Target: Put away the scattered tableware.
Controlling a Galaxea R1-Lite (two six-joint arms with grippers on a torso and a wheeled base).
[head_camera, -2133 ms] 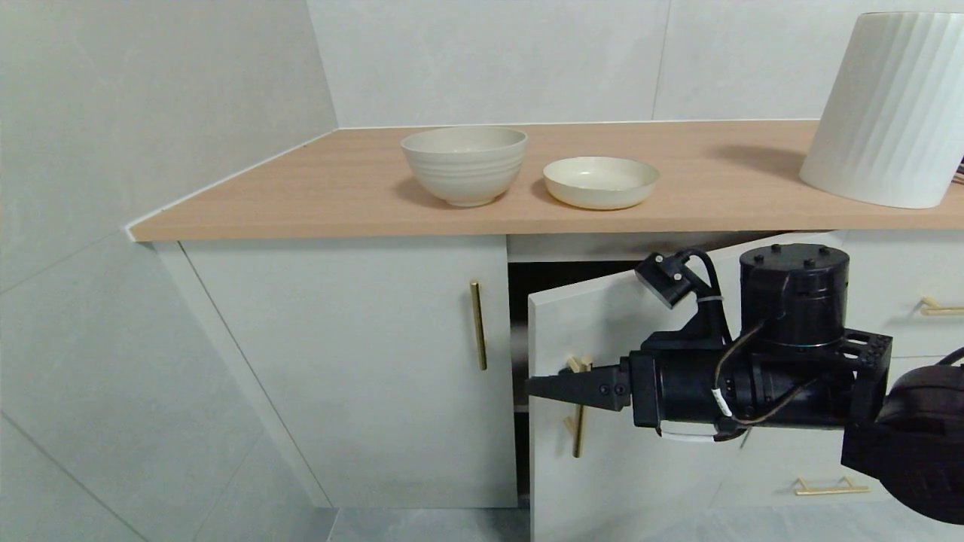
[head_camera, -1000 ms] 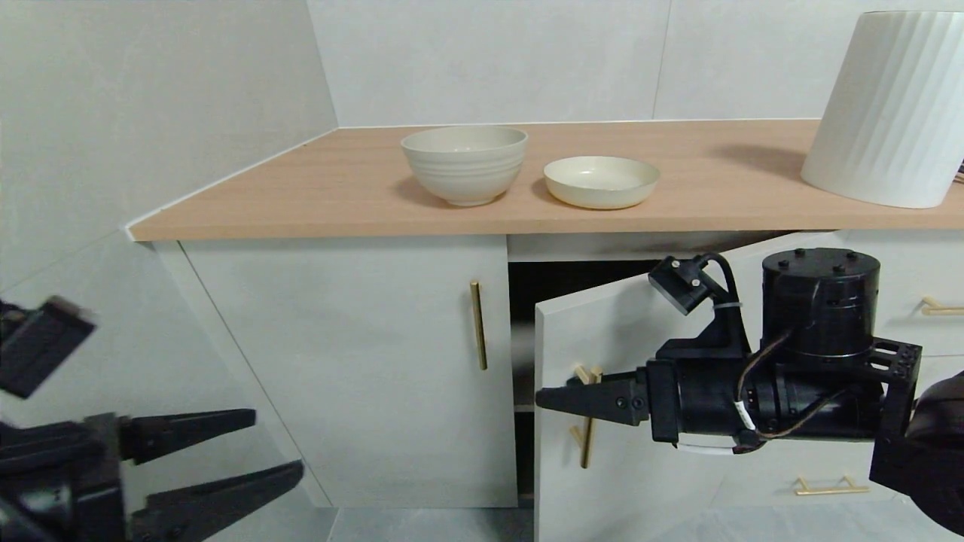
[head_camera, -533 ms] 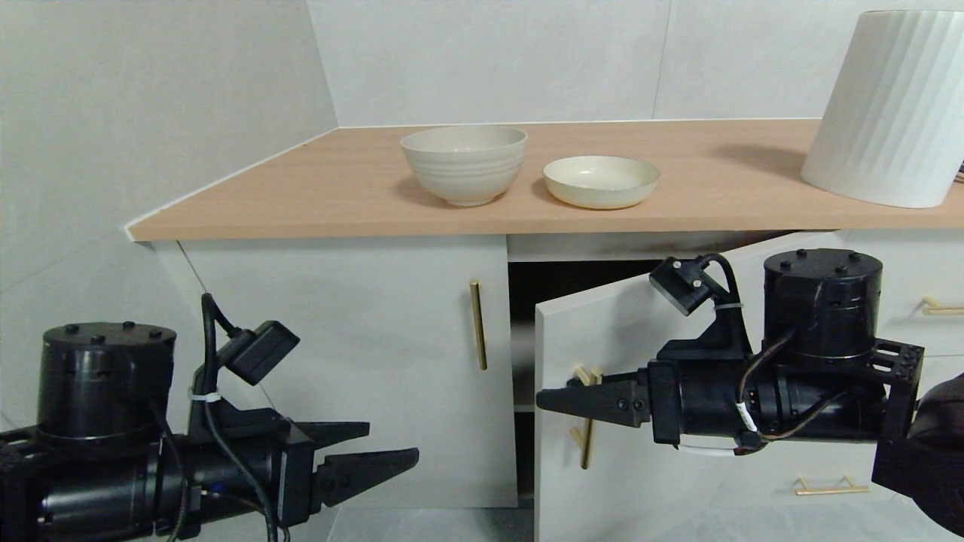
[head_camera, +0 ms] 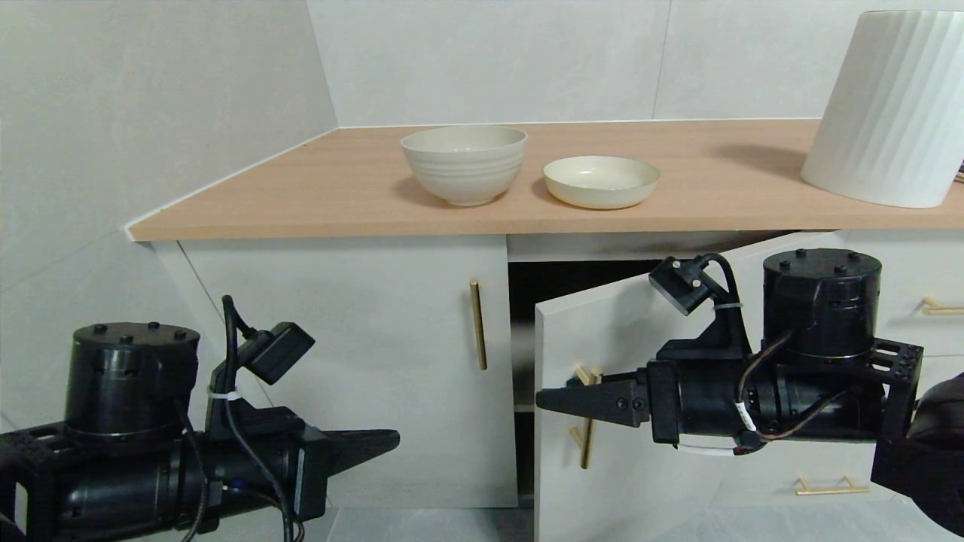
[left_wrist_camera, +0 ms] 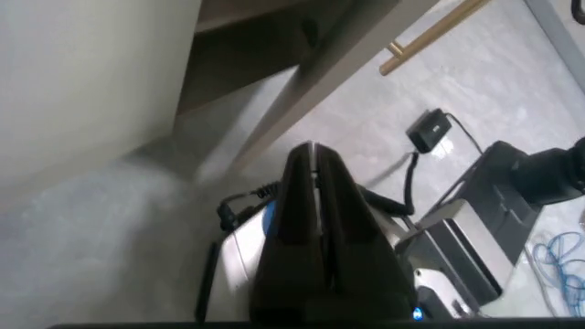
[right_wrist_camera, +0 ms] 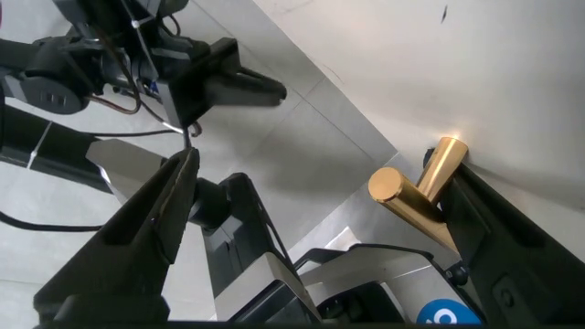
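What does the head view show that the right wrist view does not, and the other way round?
Only the head view: the bowl and the shallow dish on the counter. Only the right wrist view: that the right pincer is open, with the gold handle between its fingers, near one of them. Both: the left pincer, shut, the handle and the white door.
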